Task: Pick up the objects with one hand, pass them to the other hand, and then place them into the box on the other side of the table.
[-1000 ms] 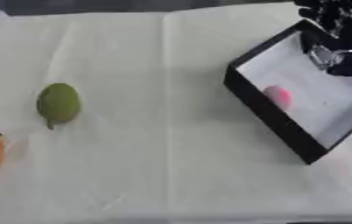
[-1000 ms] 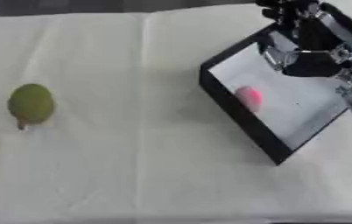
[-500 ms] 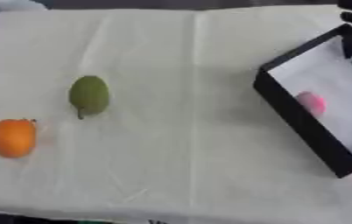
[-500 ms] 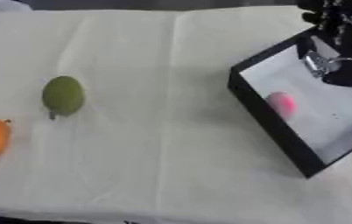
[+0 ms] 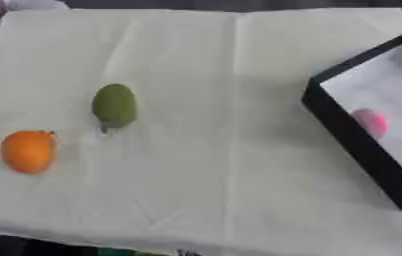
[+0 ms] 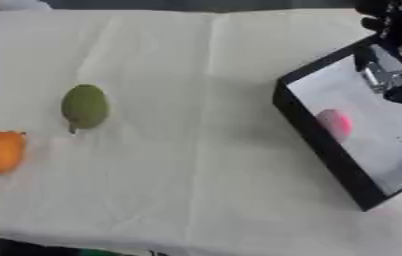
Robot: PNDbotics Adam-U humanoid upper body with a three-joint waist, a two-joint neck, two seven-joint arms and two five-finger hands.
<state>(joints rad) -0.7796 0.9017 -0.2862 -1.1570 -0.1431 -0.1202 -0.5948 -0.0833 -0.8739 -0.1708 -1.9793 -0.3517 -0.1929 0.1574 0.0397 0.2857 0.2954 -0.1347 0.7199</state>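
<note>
- Over the last second the whole view has slid: the box [image 6: 323, 145] now sits further right and the orange fruit [image 5: 28, 151] has come into frame at lower left. That is the head turning, not the things moving.
- The pink object [image 6: 335, 122] lies inside the box, so one item looks delivered.
- The green fruit [image 5: 114, 105] waits at centre left.
- The right hand [image 6: 395, 30] is cut off at upper right; I cannot tell its fingers. The left hand is out of sight.

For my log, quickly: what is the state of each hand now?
Left hand: not in view.
Right hand: over the black box; fingers cannot be told.
</note>
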